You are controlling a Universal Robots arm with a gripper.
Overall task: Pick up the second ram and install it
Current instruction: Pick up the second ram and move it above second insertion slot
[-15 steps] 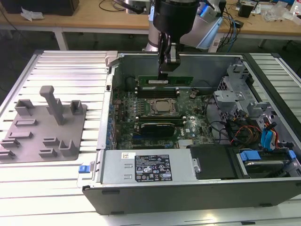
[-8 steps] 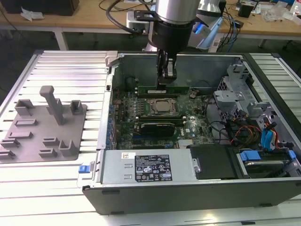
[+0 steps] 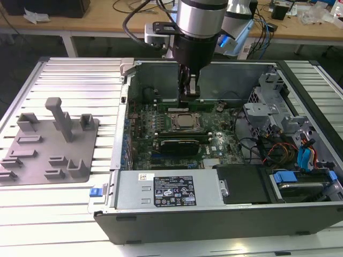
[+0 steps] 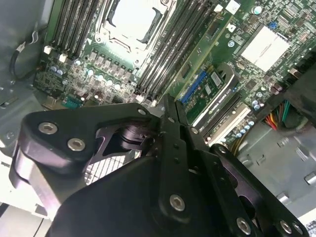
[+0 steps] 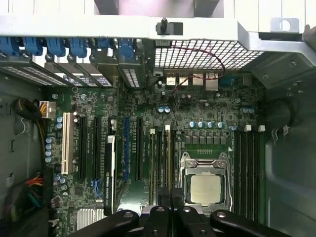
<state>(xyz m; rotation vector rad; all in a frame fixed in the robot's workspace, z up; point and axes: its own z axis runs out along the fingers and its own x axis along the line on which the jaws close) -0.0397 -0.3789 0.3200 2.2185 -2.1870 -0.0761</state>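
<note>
The scene is being lit strongly from above. In the exterior view, the ribbed table (image 3: 64, 75) is being washed out to white along its near edge, while the inside of the computer case (image 3: 214, 219) is being left in softer shade. In the second wrist view, the processor (image 4: 129, 17) is being bleached by glare and the gripper (image 4: 167, 99) is being reduced to a dark mass. In the first wrist view, the metal rim of the computer case is being overexposed.

Silver cylindrical arm (image 3: 201, 16) trailing black cables (image 3: 127, 22), black end effector (image 3: 190, 95) with silver screws (image 4: 177, 202).
</note>
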